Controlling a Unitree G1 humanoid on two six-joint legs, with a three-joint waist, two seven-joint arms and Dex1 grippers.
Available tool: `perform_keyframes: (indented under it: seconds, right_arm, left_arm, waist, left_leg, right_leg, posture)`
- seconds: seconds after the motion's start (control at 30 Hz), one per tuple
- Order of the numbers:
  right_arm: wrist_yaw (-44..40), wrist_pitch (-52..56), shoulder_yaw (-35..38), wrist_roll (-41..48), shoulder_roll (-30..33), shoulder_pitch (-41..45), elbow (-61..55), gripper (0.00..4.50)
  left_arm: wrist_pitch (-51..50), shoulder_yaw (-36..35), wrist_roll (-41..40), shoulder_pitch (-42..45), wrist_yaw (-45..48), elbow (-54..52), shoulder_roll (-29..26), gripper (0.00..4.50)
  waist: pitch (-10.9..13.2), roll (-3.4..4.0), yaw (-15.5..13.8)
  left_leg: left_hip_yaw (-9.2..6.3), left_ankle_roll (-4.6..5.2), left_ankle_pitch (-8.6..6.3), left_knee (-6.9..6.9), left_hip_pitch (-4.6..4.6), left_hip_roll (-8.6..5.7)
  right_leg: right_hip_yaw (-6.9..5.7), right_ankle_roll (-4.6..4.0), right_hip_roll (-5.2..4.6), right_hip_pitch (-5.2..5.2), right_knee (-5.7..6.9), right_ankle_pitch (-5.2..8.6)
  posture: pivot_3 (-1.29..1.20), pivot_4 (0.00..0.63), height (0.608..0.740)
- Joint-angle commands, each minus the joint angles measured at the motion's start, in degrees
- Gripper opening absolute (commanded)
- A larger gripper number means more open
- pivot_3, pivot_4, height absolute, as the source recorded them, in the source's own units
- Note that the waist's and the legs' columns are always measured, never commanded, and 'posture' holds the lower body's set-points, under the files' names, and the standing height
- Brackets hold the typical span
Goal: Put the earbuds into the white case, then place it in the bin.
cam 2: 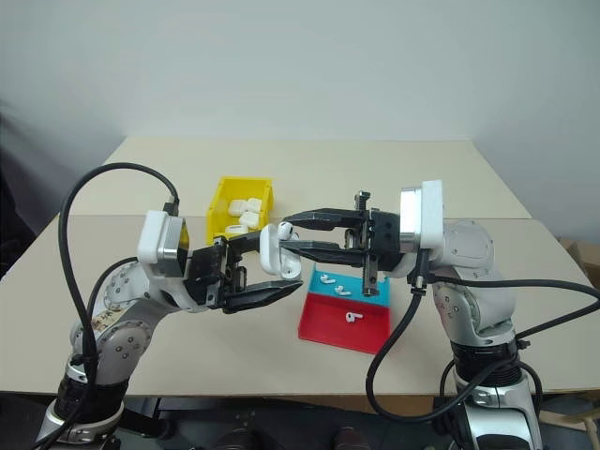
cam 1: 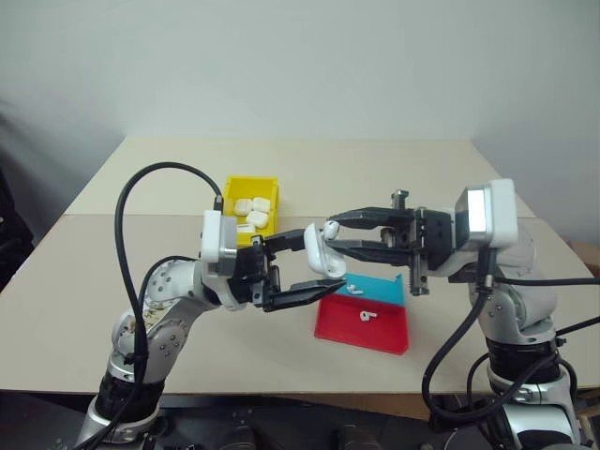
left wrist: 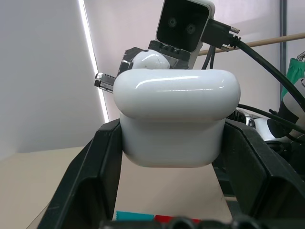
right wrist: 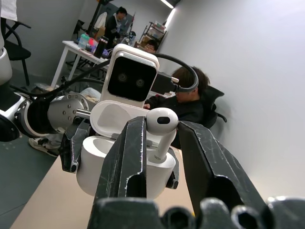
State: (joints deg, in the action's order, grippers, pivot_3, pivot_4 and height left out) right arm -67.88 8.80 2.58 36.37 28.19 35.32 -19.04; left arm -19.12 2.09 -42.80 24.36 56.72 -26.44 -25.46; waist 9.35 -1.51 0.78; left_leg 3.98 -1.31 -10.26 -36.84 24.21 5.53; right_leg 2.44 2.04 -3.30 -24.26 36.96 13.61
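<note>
At the left, the left gripper holds the white case clamped between its fingers, lid open, raised above the counter. Behind it the yellow bin sits on the counter with several white cases inside. Meeting it from the right, the right gripper pinches one earbud between narrow fingers, its stem dipping into the open case. Below, three more earbuds lie on the red-and-teal tray.
</note>
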Motion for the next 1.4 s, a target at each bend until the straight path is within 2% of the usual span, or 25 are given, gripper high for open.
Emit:
perform_keyframes:
  seconds: [0.03, 0.2, 0.4, 0.53, 0.6, 0.7, 0.8, 0.93, 1.1, 1.4]
  right_arm:
    - [0.24, -1.88, -1.23, -2.28, 0.73, 0.09, -0.03, 2.07]
    - [-1.59, -2.30, -1.92, -2.35, 2.40, -0.14, 0.09, 3.59]
    - [-3.09, -1.25, 0.60, 0.16, 5.43, -0.10, 0.28, 3.59]
    - [-4.21, 7.40, 0.50, -2.51, 15.21, 2.85, 3.70, 3.59]
    - [-4.86, 10.28, -1.62, -4.60, 18.85, 4.72, 5.86, 3.59]
    - [-10.21, 10.22, -9.03, -13.31, 24.50, 9.13, 11.20, 3.59]
    - [-14.40, 8.62, -16.54, -21.33, 26.36, 13.99, 16.25, 3.59]
    - [-15.72, 11.67, -26.04, -31.74, 22.77, 22.31, 24.57, 3.59]
    - [-15.30, 11.20, -32.74, -40.15, 15.68, 28.42, 33.39, 3.59]
    - [-11.54, 9.25, -37.47, -49.91, 6.23, 31.64, 42.82, 3.59]
  left_arm:
    - [1.13, -0.08, -0.70, 0.79, 0.00, -1.81, 0.72, 2.79]
    - [2.00, -0.13, 0.27, 1.17, 0.39, -0.78, 1.04, 2.79]
    - [3.19, -1.44, 3.05, -1.30, 1.89, 0.72, -0.87, 2.79]
    - [5.08, -3.85, 5.29, -7.17, 3.72, 0.76, -4.93, 2.79]
    - [6.32, -4.19, 6.11, -9.55, 4.72, 0.75, -6.41, 2.79]
    - [10.63, -4.56, 10.57, -14.67, 7.36, 2.23, -9.52, 2.79]
    - [12.67, -5.40, 11.38, -18.37, 8.18, 2.31, -10.89, 2.79]
    - [12.54, -5.80, 10.92, -21.20, 6.81, 0.35, -10.91, 2.79]
    - [12.99, -4.87, 11.87, -22.70, 5.28, -0.74, -10.14, 2.79]
    - [12.86, -4.28, 12.40, -23.48, 3.12, -1.94, -9.25, 2.79]
  waist:
    - [0.00, 0.00, -0.02]
    - [0.00, 0.00, -0.04]
    - [0.00, 0.00, 0.00]
    - [0.02, 0.02, 0.10]
    - [0.02, 0.01, 0.05]
    - [0.02, 0.03, 0.21]
    - [0.03, 0.04, 0.31]
    - [0.04, 0.05, 0.21]
    - [0.04, 0.05, 0.14]
    - [0.03, 0.07, -0.21]
  left_leg:
    - [0.00, 0.00, 0.00, 0.00, 0.00, 0.00]
    - [0.00, 0.00, 0.00, 0.00, 0.01, 0.00]
    - [0.00, 0.00, 0.00, 0.00, 0.00, 0.00]
    - [0.03, 0.00, 0.00, 0.01, 0.01, 0.00]
    - [0.05, 0.00, 0.00, 0.02, 0.01, 0.00]
    - [0.06, -0.01, -0.01, 0.03, -0.02, 0.01]
    - [0.14, -0.01, -0.01, 0.07, -0.01, 0.02]
    - [0.23, -0.01, -0.01, 0.08, 0.10, 0.06]
    - [0.31, -0.01, -0.01, 0.11, 0.18, 0.10]
    - [0.37, -0.01, -0.01, 0.12, 0.56, 0.10]
  right_leg:
    - [0.00, 0.00, 0.00, 0.00, 0.00, 0.00]
    - [0.00, -0.01, 0.00, 0.00, -0.01, 0.00]
    - [0.00, 0.00, 0.00, 0.00, -0.02, 0.00]
    - [0.02, -0.08, -0.03, -0.02, -0.04, -0.03]
    - [0.01, -0.54, -0.05, -0.05, -0.06, 0.09]
    - [0.02, -0.40, -0.05, -0.07, -0.08, 0.20]
    - [0.06, -0.40, -0.08, -0.13, -0.15, 0.22]
    - [0.11, -0.41, -0.08, -0.32, -0.12, 0.21]
    - [0.12, -0.64, -0.06, -0.46, -0.04, 0.07]
    - [0.12, -0.32, -0.04, -0.81, 0.04, -0.12]
  posture:
    - [0.00, 0.150, 0.740]
    - [0.00, 0.150, 0.740]
    - [0.00, 0.150, 0.740]
    - [0.00, 0.150, 0.740]
    - [0.00, 0.150, 0.740]
    - [0.00, 0.150, 0.740]
    - [0.00, 0.150, 0.740]
    - [0.00, 0.150, 0.740]
    - [0.00, 0.150, 0.740]
    - [0.00, 0.150, 0.740]
